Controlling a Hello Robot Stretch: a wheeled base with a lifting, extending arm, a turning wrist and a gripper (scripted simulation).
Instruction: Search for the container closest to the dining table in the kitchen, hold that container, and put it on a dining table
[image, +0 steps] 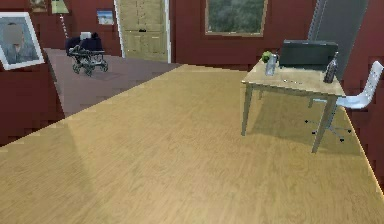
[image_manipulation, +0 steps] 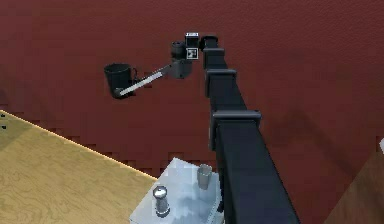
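- The dark, square-section segmented arm rises from the arm side view's bottom edge and reaches far out toward the dark red wall. Its sections step narrower the nearer they come to the wall.
- At its far end, seen against the wall, the black wrist carries two small white marker squares with black marks.
- The dark-bodied two-finger gripper turns off sideways from the wrist, along the wall, with its thin grey fingers slanting downward.
- A dark cup-shaped container hangs at the fingertips, clear of every surface, so the gripper holds it.
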